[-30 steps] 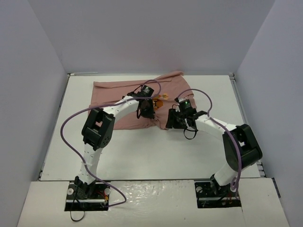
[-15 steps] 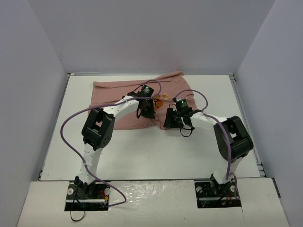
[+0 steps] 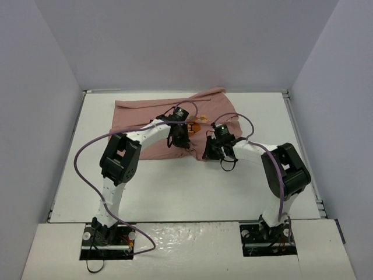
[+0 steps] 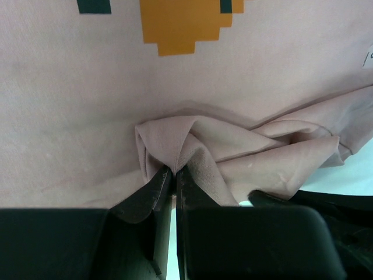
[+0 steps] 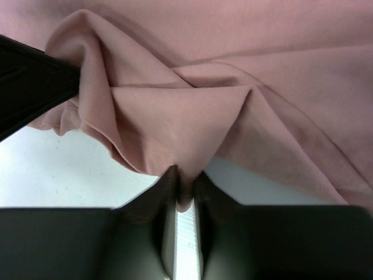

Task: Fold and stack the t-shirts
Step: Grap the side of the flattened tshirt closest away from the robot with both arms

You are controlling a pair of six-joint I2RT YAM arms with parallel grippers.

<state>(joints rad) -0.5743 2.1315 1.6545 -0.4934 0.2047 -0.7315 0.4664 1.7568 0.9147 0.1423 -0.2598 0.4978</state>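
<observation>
The t-shirt [image 3: 140,114] is lying across the far middle of the table [image 3: 175,186]. The left gripper [image 4: 173,172] is pinching a bunched fold at its near edge. Just to the right, the right gripper [image 5: 185,175] is clamping another fold.

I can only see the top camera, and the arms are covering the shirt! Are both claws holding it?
Observer: The left wrist camera shows the left gripper shut on a bunched fold of the t-shirt.
Operator: And the other claw?
Observer: On the right wrist camera, the right gripper pinches another fold between its fingers.
Operator: What's that orange bit?
Observer: Up close, it's a blocky orange graphic printed on the cloth.
</observation>
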